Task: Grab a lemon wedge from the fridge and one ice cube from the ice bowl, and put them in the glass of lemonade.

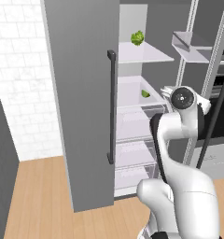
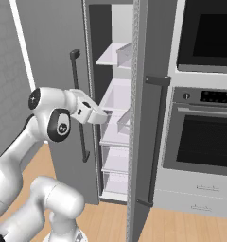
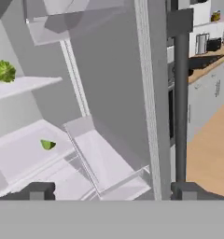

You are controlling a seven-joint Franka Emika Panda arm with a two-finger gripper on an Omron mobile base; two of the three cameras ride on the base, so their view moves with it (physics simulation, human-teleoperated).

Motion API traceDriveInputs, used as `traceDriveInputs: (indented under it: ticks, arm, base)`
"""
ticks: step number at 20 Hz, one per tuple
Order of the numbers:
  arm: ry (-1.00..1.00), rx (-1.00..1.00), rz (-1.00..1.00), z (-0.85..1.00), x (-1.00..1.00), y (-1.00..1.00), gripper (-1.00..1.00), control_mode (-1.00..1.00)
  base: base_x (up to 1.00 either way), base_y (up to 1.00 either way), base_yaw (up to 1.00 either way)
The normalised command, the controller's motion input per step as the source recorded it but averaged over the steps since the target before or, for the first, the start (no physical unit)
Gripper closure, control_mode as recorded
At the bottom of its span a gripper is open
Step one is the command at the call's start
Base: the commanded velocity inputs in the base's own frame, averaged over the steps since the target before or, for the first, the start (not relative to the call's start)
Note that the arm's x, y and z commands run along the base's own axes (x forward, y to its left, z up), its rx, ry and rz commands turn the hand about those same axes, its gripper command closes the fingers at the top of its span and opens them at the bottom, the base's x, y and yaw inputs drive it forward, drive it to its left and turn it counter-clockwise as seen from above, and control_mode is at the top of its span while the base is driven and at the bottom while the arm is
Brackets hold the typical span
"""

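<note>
The fridge [image 1: 81,93] stands with only the right door swung open, showing white shelves and drawers. A small yellow-green lemon wedge [image 1: 145,94] lies on the middle white shelf, and in the hand view the lemon wedge [image 3: 47,145] is at the lower left. My gripper [image 3: 113,191] is open, its two dark tips wide apart with nothing between them. It hangs in front of the fridge opening [image 2: 103,118], just right of the wedge and short of it. The ice bowl and the glass of lemonade are out of view.
A ruffled leafy green clump [image 1: 137,38] sits on the upper shelf. The right fridge door [image 2: 136,94] with its dark bar handle [image 3: 180,93] stands close beside the hand. A black-fronted oven column [image 2: 205,132] is to the right. Wooden floor [image 1: 39,196] lies below.
</note>
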Motion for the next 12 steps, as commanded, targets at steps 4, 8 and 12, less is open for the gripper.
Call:
traceDriveInputs:
  ticks: [4, 8, 12]
  arm:
    - [0.41, -0.43, -0.30, 0.00, 1.00, 0.25, -1.00, -1.00]
    - [0.51, -0.45, -0.26, 0.03, 1.00, 0.00, -1.00, -1.00]
    - [0.40, -0.28, -0.25, -0.02, 0.99, -0.26, -1.00, -1.00]
  base:
    - [0.00, 0.00, 0.00]
    - [0.00, 0.00, 0.00]
    - [0.00, 0.00, 0.00]
